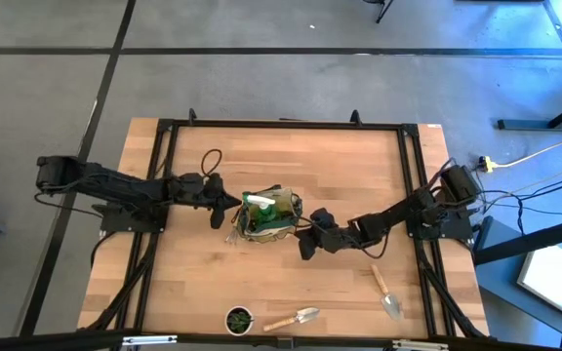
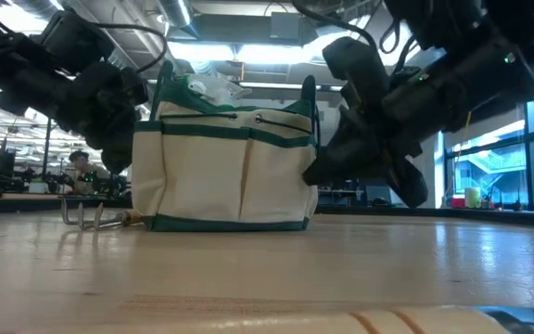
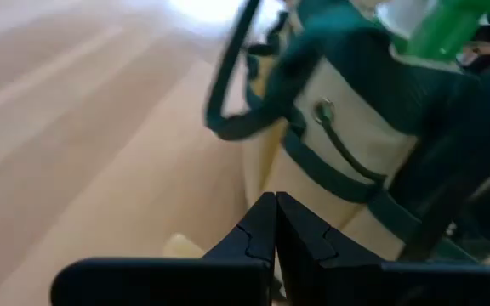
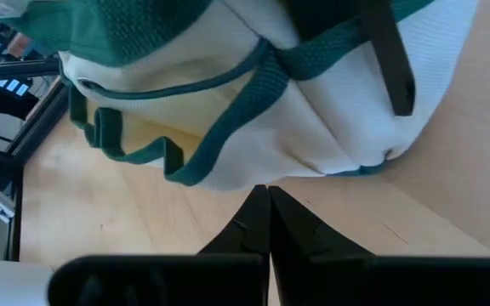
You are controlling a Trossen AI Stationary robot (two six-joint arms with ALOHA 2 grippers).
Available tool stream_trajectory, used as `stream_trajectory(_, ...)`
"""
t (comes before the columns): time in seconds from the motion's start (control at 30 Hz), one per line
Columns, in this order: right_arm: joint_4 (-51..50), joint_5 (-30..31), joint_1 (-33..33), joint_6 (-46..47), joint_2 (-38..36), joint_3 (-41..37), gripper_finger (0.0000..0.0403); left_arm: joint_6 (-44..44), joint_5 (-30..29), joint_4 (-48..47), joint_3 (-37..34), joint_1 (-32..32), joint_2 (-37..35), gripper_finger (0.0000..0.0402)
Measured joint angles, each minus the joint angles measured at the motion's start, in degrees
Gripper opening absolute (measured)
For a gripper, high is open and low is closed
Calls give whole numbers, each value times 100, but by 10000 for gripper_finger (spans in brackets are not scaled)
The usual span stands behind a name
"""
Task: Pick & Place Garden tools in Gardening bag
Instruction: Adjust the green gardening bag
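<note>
While both arms reach inward from opposite sides, the scene on the wooden table (image 1: 359, 175) reads as follows.

Gardening bag: a small cream fabric tote (image 1: 269, 216) with green trim and green handles, standing upright near the middle of the table.
Spray bottle: green with a white top (image 1: 258, 203), sticking up out of the bag's mouth.
Hand fork: metal prongs (image 2: 83, 215) lying on the table right beside the bag, on the left arm's side.
Trowels: one wooden-handled trowel (image 1: 297, 318) lies near the front edge; another (image 1: 386, 292) lies toward the right side, both well apart from the bag.
Plant pot: a small round white pot with a green plant (image 1: 239, 319) sits near the front edge, just beside the first trowel.
Left gripper: (image 1: 230, 204) just beside the bag's left side, fingers clenched together, nothing between them.
Right gripper: (image 1: 305, 224) low beside the bag's right side, fingers clenched together, nothing held.
</note>
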Motion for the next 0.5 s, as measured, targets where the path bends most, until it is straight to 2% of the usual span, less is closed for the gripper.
stream_trajectory(0.5, -61, -193, -257, -391, -4, 0, 0, -484, 112, 1540, 40, -590, 1495, 2)
